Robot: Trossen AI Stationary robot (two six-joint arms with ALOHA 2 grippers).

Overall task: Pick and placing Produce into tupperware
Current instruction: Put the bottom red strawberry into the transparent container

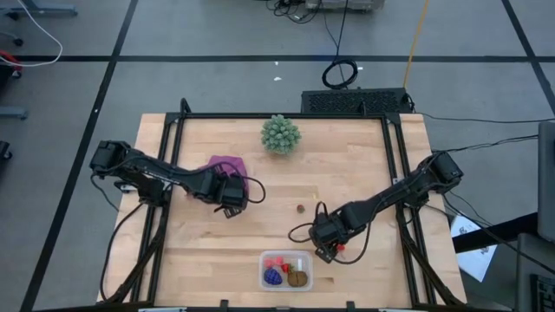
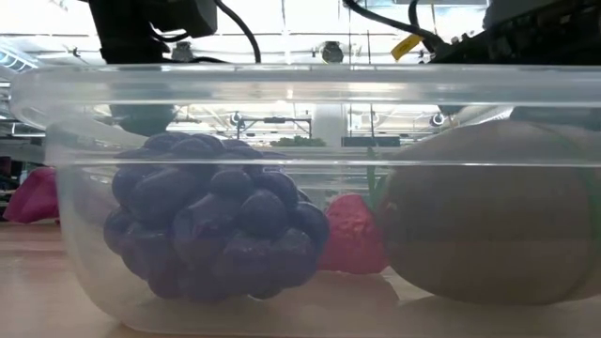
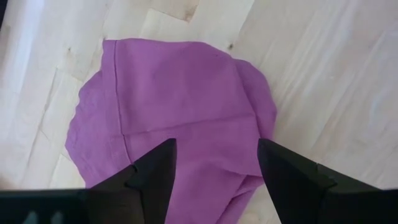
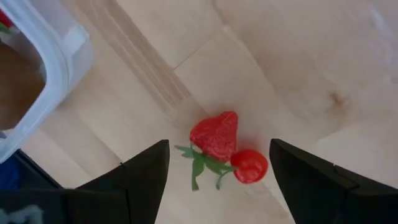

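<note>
Step in hand: right pincer [image 4: 217,180] hovers low over the counter [image 1: 364,165] near its front edge, just right of the tupperware [image 1: 303,257], lining up on loose produce — that's my read.
Right pincer state: jaws spread wide, nothing held; a red strawberry [image 4: 215,135] and a small red berry [image 4: 249,165] lie on the bare wood between the fingers.
Tupperware: by the front edge, near the middle; already holds a purple grape cluster [image 2: 211,221], a brown kiwi-like piece [image 2: 488,216] and red berries [image 1: 276,263].
How to do it well: pick one target, likely the strawberry; centre the jaws on its body, not the green leaves; the two fruits touch, so a sloppy close could flick the berry away.
Carry: lift clear of the tub's rim before crossing, release low inside.
Left pincer [image 3: 214,168]: parked over the magenta cloth [image 3: 180,106] toward the counter's left side, jaws apart, empty.
</note>
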